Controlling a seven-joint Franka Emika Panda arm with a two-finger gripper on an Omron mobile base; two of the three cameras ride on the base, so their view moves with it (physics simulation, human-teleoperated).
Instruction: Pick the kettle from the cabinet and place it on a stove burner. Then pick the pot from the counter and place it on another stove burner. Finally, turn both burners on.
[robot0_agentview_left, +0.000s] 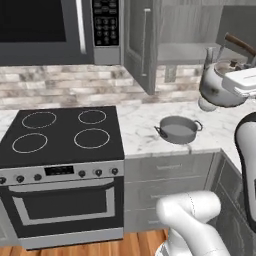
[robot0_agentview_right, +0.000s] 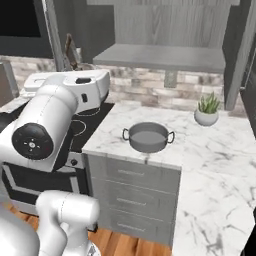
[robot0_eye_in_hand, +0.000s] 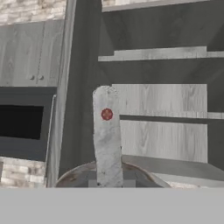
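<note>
Far left of the hand and below it we note the black glass cooktop (robot0_agentview_left: 62, 131) with four thin white ring outlines; the smallest ring, the stove burner (robot0_agentview_left: 92, 116), sits at the back right, bare. Above it hangs a dark microwave (robot0_agentview_left: 47, 30). Between cooktop and hand, the grey wood-grain cabinet door (robot0_agentview_left: 141, 42) with a slim vertical bar handle stands open, edge toward us.

Below and left of the hand, the wide shallow grey metal pot (robot0_agentview_left: 178, 129) rests on the white marble counter (robot0_agentview_left: 137, 125), well apart from the cooktop.

The small rounded silver-grey kettle (robot0_agentview_left: 216, 85) with its arched brown handle hangs in the air above the counter, in front of the open cabinet shelf (robot0_agentview_right: 160, 56), tilted. The gripper (robot0_agentview_left: 239, 50) is pinched on the kettle's handle.

The right base view adds a small potted plant (robot0_agentview_right: 207, 111) right of the pot. The hand view looks up the handle, lid rim below.

The forearm lies level, hand reaching from the right.
</note>
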